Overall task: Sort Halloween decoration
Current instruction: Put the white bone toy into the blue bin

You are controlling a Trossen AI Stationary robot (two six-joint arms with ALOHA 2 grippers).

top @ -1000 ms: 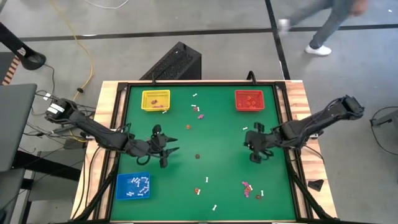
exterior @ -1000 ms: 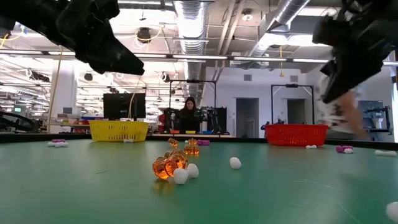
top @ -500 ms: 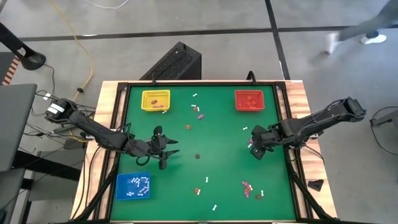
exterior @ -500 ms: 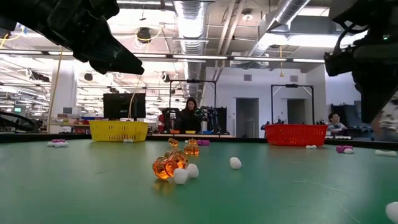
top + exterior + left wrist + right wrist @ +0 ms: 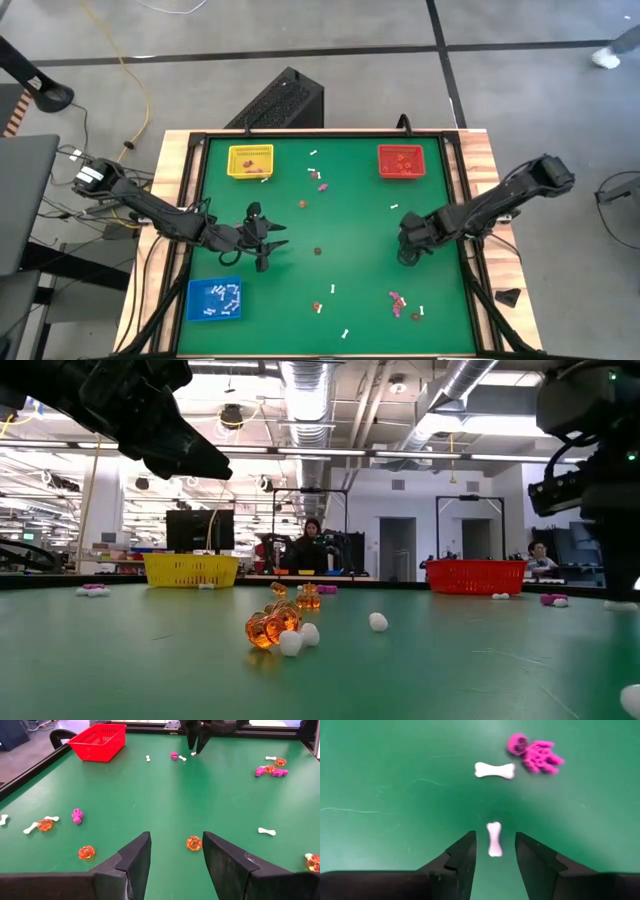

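Observation:
The Halloween decoration lies scattered on the green mat: white bones, purple skeletons, orange pumpkins. My right gripper [image 5: 496, 846] points down at the mat's right side [image 5: 405, 252], open. A white bone [image 5: 494, 839] lies on the mat between its fingers, apart from both. A second bone [image 5: 494, 770] and a purple skeleton [image 5: 535, 754] lie just beyond. My left gripper [image 5: 175, 842] hovers open at the mat's left [image 5: 262, 240], with an orange pumpkin [image 5: 193, 843] on the mat ahead of its fingers.
A yellow tray [image 5: 250, 160] stands far left, a red tray [image 5: 401, 160] far right, and a blue tray [image 5: 214, 299] with white bones near left. More trinkets lie near the front edge [image 5: 398, 298] and mid-mat [image 5: 318, 251]. People show in the room behind.
My right gripper has sunk toward the mat, tipped to point down and rolled about its own line. It now stands low over the white bone. My left arm has kept still.

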